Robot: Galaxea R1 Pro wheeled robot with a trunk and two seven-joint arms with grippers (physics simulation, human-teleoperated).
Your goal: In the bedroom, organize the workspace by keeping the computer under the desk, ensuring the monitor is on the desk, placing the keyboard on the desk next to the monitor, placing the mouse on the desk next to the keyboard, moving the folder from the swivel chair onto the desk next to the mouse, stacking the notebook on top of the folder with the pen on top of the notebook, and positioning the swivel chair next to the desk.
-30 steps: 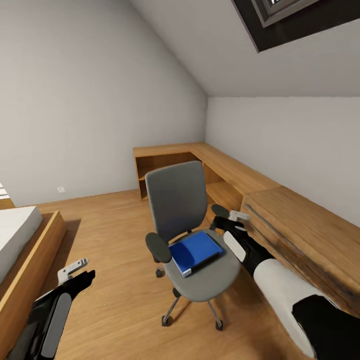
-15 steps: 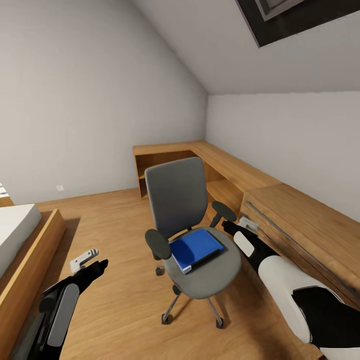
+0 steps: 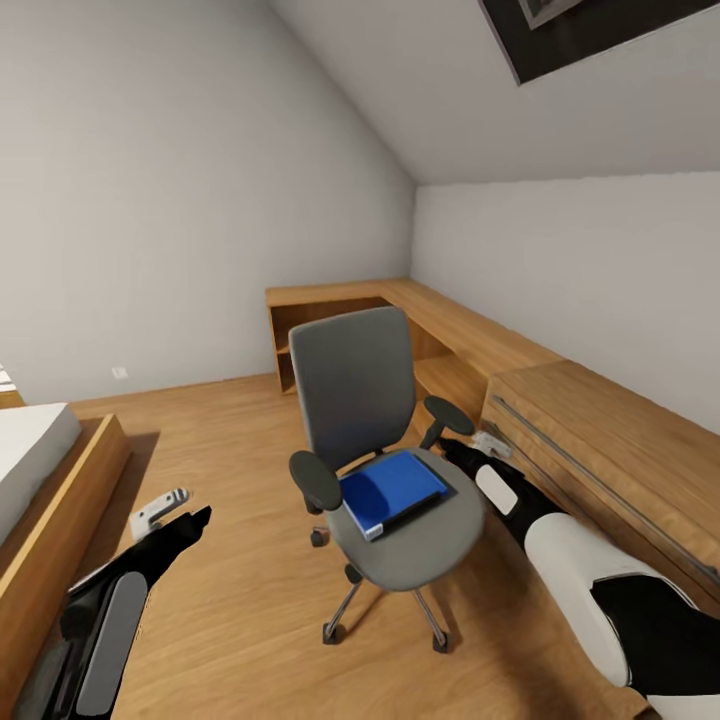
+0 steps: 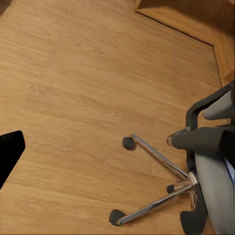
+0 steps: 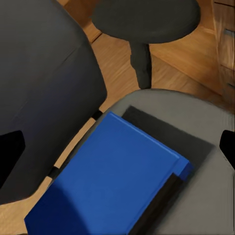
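Blue folder (image 3: 391, 491) flat on the seat of the grey swivel chair (image 3: 355, 393), spine toward the seat's front edge, in the middle of the wooden floor (image 3: 230, 480). Chair just beside the wooden bench (image 3: 600, 440) along the right wall, backrest upright, 2 armrests out. Right hand (image 3: 487, 441) low at the chair's right armrest, close over the seat; in the right wrist view, fingertips spread wide at both edges with the folder (image 5: 112, 178) between them, gripping nothing. Left hand (image 3: 165, 507) above bare floor, left of the chair, near the bed (image 3: 40, 470); opening impossible to tell. Chair's chrome base and castors (image 4: 161, 188) in the left wrist view.
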